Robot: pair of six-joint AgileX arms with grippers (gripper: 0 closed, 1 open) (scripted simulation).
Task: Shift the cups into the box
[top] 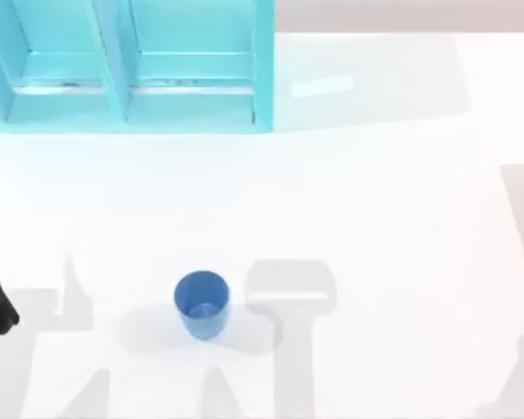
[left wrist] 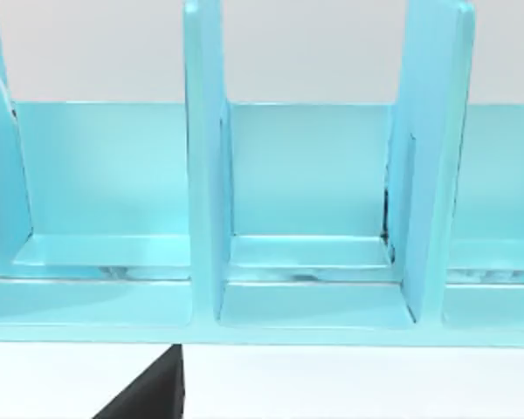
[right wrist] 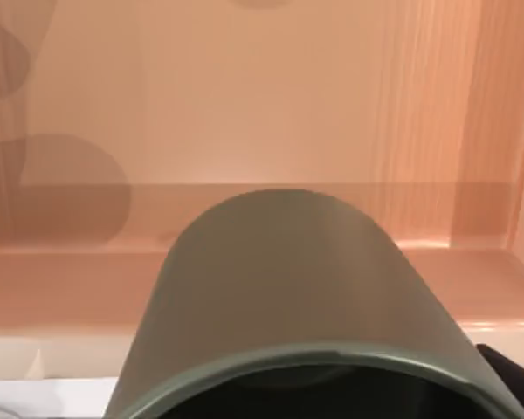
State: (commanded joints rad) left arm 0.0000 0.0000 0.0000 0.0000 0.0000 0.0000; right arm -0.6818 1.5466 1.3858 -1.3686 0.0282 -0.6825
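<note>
The olive-grey cup (right wrist: 288, 297) was seen cut off before an orange wall (right wrist: 271, 105); the right gripper's state could not be told. The blue cup (top: 201, 303) stood on the white table (top: 375, 218).

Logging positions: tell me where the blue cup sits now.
In the top view the blue cup stands upright on the white table, left of centre near the front edge, well apart from the turquoise rack behind it.

A rendered test scene, not a lived-in room: a plain white bench (top: 375, 218) with flat shadows, a glossy turquoise divided shelf unit (top: 131, 70) at eleven o'clock, and a smooth orange-tan box wall (right wrist: 271, 105) seen from the right wrist.
</note>
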